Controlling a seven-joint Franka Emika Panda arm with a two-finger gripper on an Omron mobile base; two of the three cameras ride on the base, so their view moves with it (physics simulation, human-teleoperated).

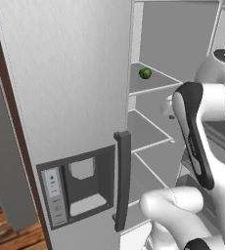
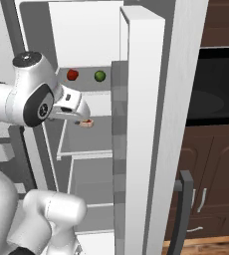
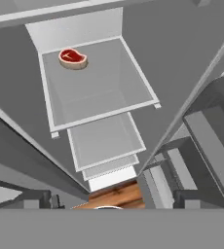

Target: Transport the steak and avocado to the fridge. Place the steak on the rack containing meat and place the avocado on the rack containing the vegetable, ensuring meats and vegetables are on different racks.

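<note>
While the arm reached into the open fridge (image 1: 80, 73), the gripper's jaws stood wide apart and held nothing, going by the hand view, where no object sat near them. The steak (image 3: 73, 58) lay flat on a pale grey shelf (image 3: 99, 92), toward its back left corner in the hand view. On the higher rack, a green avocado (image 2: 100, 75) sat just beside a red round item (image 2: 72, 74), apart, not touching.
</note>
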